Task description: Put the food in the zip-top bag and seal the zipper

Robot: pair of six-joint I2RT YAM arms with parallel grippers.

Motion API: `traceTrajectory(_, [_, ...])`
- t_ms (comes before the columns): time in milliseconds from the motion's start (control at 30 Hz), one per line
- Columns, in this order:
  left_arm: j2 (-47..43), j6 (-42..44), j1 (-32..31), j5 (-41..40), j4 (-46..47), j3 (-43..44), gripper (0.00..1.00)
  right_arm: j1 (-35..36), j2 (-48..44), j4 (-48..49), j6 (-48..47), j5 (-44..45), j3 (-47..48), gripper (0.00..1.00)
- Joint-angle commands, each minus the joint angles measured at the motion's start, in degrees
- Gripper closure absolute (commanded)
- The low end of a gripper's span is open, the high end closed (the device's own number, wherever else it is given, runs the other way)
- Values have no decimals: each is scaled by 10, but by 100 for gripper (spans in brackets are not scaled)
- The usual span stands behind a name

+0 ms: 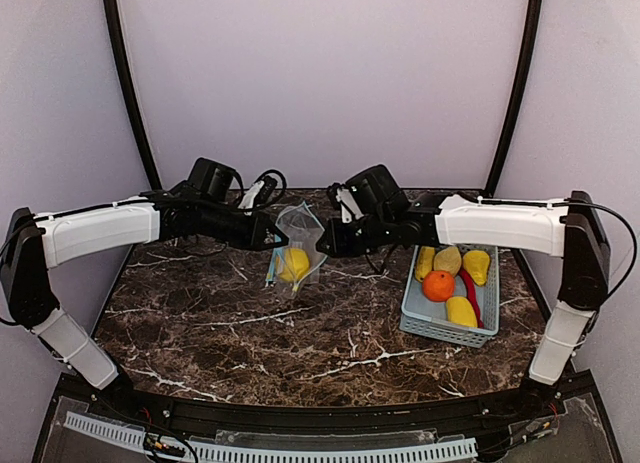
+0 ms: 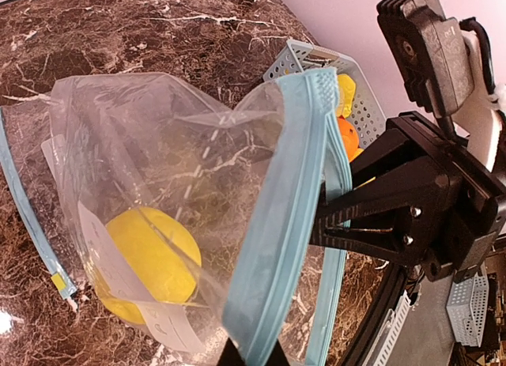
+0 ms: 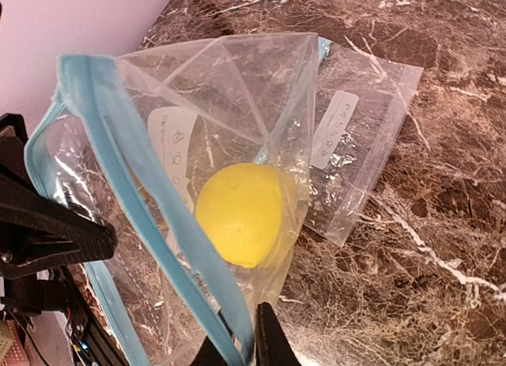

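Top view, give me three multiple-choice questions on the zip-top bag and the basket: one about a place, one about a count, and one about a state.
1. Where does the basket stand on the table?
A. On the right arm's side
B. In the middle, under the bag
C. On the left arm's side

2. How many pieces of food are inside the zip-top bag?
A. None
B. One
C. Three

3. What state is the bag in?
A. Zipped shut, lying flat
B. Open, lying flat, untouched
C. Open, held up at its blue rim

Answers:
1. A: the basket sits below the right arm, away from the bag.
2. B: a single yellow fruit shows through the clear plastic.
3. C: the left gripper and the right gripper each pinch the zipper strip, and the mouth gapes between them.
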Motion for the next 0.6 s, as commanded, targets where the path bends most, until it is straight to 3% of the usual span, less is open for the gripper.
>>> traceTrajectory(0, [-17, 21, -1, -7, 2, -9, 99, 12, -1, 35, -31, -14, 32, 96])
traceTrajectory(200, [-49, 72, -23, -63, 10, -22, 99, 61, -27, 70, -120, 60, 37, 99])
traceTrajectory(367, [-50, 92, -41, -119, 14, -34, 99, 62, -21, 44, -109, 132, 20, 100])
traceTrajectory(567, [-47, 86, -55, -161, 40, -59, 99, 67, -29, 54, -116, 154, -24, 100])
